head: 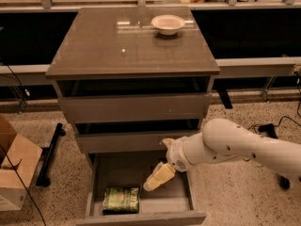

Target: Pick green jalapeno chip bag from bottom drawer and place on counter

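The end effector (155,178), which is open, hangs inside the open bottom drawer (120,171) just right of the ungrasped green jalapeno chip bag (122,199) lying on its floor; grasping and placement on the counter (108,46) remain.

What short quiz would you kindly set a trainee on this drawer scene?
1. What stands on the counter?
2. True or false: the green jalapeno chip bag lies in the bottom drawer.
3. The gripper is: A) above the counter; B) over the open bottom drawer, near the bag; C) lifting the bag clear of the drawer.
Key: 1 a white bowl; 2 true; 3 B.
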